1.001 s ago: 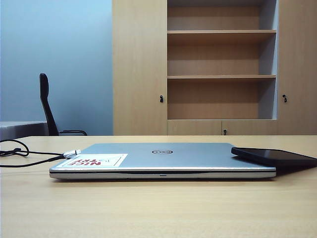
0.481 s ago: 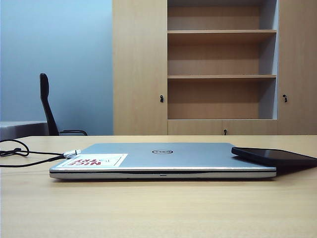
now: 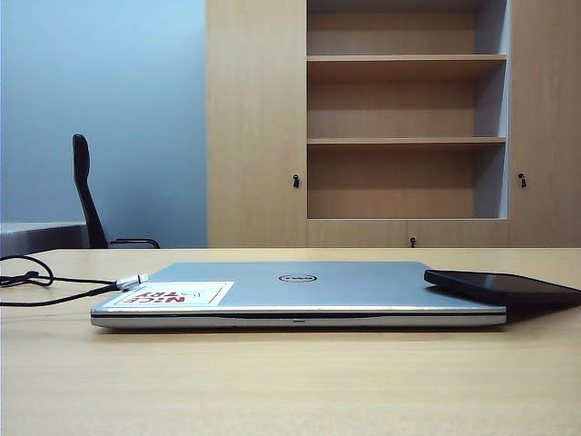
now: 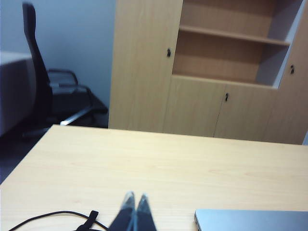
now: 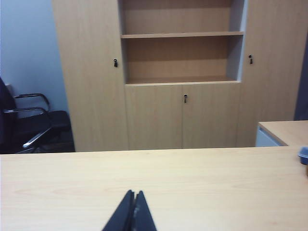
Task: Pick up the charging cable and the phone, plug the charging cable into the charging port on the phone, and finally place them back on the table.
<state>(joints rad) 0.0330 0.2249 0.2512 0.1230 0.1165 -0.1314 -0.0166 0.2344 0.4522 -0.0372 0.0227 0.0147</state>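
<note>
Phone (image 3: 504, 287): black, flat, screen up; one end rests on the right rear corner of the closed laptop lid, the rest overhangs to the right above the tabletop. Nothing holds it.
Charging port: not discernible in any view.
Charging cable (image 3: 41, 283): thin black cord looping on the tabletop at the left; its silvery-white plug tip (image 3: 132, 282) lies at the left edge of the laptop lid, just beside the sticker. Well apart from the phone. In the left wrist view a stretch of the cord (image 4: 57, 215) with a small black tie lies just beside the fingers.
Laptop (image 3: 300, 291): silver Dell, lid closed, centre of the tabletop; white sticker with red lettering (image 3: 172, 293) on the lid's left front.
Tabletop (image 3: 290, 381): light wood grain.
Left gripper (image 4: 134, 204): fingers pressed together, empty, above the tabletop between cable and laptop corner (image 4: 250, 220).
Right gripper (image 5: 133, 202): fingers pressed together, empty, above bare tabletop.
Background: wooden cabinet with open shelves (image 3: 404, 136); black office chair (image 3: 89, 195) at the left.
</note>
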